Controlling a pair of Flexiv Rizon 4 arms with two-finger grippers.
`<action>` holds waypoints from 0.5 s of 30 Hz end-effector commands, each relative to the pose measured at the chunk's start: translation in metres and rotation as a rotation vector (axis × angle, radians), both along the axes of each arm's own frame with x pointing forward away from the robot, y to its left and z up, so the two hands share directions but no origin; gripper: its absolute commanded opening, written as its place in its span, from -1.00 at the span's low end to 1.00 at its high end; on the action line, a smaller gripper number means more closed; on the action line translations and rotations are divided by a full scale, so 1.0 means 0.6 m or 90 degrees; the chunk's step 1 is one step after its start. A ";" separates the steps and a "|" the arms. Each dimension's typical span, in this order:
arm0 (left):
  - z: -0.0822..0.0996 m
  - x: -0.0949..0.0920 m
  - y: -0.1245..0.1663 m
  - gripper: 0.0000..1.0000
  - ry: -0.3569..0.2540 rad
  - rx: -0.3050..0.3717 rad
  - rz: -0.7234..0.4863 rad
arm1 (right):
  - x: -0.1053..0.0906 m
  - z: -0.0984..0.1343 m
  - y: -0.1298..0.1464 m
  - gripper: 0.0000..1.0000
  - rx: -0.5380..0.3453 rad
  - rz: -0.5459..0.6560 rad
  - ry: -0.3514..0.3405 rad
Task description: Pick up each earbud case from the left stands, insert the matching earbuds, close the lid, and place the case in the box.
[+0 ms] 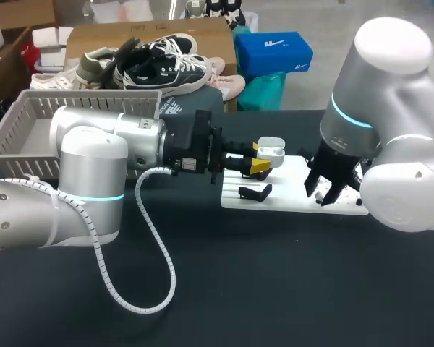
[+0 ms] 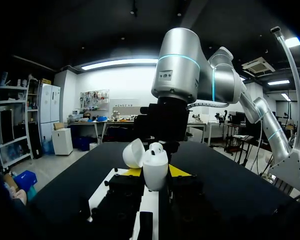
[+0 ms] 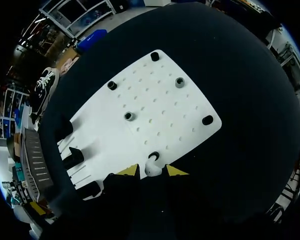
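One earbud (image 3: 152,169) straddled by right gripper (image 3: 152,173), fingers (image 3: 130,171) apart; may be knocked aside if misaligned. Case (image 2: 155,164) clamped in left gripper (image 2: 155,172).

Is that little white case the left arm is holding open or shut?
Open: the lid of the earbud case stands tipped back, an earbud showing inside.
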State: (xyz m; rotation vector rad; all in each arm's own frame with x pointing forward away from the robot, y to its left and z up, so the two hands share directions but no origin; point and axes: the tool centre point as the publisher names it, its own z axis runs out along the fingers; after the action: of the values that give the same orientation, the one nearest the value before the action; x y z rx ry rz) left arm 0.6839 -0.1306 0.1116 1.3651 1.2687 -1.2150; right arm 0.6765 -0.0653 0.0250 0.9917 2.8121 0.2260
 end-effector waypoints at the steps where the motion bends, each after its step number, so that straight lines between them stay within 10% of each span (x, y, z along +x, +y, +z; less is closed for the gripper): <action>1: 0.000 0.001 0.000 -1.00 0.000 0.000 -0.001 | 0.001 -0.001 -0.001 -0.35 -0.003 -0.002 0.000; 9: 0.000 0.001 0.000 -1.00 0.000 0.000 -0.001 | 0.001 0.000 -0.003 -1.00 -0.004 -0.002 0.003; 15: 0.000 0.001 0.000 -1.00 0.000 0.000 -0.001 | -0.002 0.002 -0.008 -1.00 -0.005 -0.004 0.004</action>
State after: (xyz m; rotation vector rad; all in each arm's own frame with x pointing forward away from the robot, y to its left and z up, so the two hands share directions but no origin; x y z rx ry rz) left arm 0.6839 -0.1306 0.1116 1.3651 1.2687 -1.2150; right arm 0.6768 -0.0684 0.0243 0.9981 2.8138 0.2128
